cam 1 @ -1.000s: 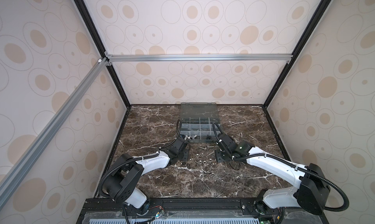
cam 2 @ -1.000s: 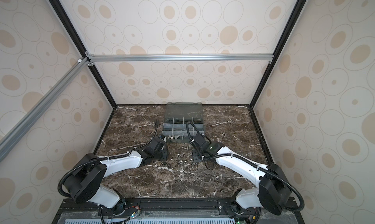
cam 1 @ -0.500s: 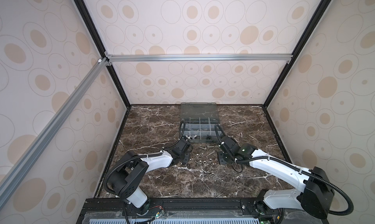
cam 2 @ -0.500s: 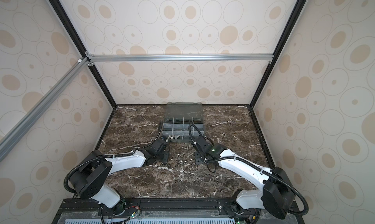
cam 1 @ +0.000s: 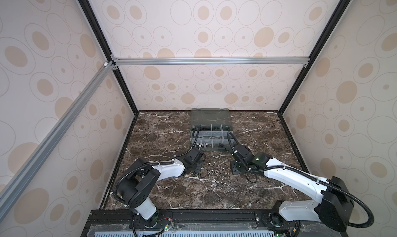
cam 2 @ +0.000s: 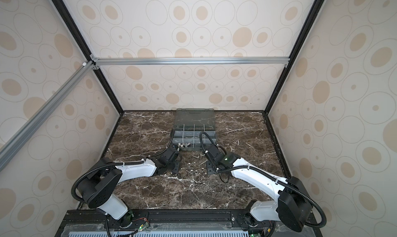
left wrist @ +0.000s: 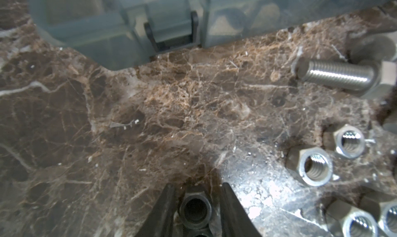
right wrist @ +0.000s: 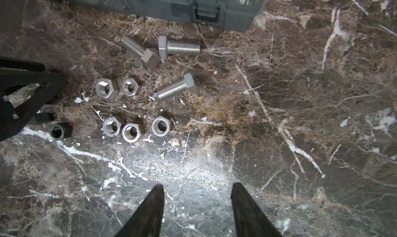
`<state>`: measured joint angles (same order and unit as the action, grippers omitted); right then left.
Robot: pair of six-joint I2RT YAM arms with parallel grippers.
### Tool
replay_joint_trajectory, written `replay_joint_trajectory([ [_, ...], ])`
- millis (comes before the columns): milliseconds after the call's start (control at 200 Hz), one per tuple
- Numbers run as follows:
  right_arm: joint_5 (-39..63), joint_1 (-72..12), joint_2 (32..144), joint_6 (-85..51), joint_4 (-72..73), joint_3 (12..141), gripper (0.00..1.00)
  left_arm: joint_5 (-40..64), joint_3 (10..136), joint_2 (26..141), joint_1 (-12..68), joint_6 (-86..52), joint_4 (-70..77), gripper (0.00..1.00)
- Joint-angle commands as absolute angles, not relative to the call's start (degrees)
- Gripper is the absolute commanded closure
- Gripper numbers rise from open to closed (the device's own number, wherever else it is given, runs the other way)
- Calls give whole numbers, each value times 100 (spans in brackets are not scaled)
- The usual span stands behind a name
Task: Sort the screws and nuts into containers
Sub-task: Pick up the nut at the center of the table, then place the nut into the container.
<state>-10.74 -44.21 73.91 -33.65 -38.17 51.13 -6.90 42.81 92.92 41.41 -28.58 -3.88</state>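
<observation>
Here, the left gripper (left wrist: 197, 184) narrowly straddles a black nut (left wrist: 195, 210) near the organiser box (left wrist: 96, 27), not clamped; right gripper (right wrist: 197, 184) gapes empty

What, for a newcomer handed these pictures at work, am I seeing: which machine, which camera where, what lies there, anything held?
Two white robot arms stand at a marble table. Two pictures look down from overhead, almost identically; the two close-ups come from cameras on the wrists. Loose silver screws and silver nuts lie before a grey organiser box. The left end effector straddles a black nut without clamping it yet; the right end effector is open and empty.
</observation>
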Motion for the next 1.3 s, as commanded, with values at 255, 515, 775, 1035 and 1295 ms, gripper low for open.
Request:
replay_joint_trajectory([
  [255, -1164, -4459, 7311, -3463, -3935, 5054, 46, -879, 4576, 9507, 4210, -2670, -519, 76],
  [515, -1210, -4459, 7258, -3462, -3952, 5036, 46, -866, 4662, 9484, 4215, -2637, -519, 79],
  [775, -1319, -4462, 7141, -3502, -3981, 4986, 46, -719, 5031, 9369, 4213, -2629, -577, 79],
  [1035, -1529, -4456, 6896, -3583, -4084, 4912, 46, -381, 5883, 9516, 4219, -2546, -555, 77],
  [1295, -1681, -4458, 6653, -3671, -4179, 4785, 46, -97, 7272, 10323, 4222, -2413, -558, 77],
])
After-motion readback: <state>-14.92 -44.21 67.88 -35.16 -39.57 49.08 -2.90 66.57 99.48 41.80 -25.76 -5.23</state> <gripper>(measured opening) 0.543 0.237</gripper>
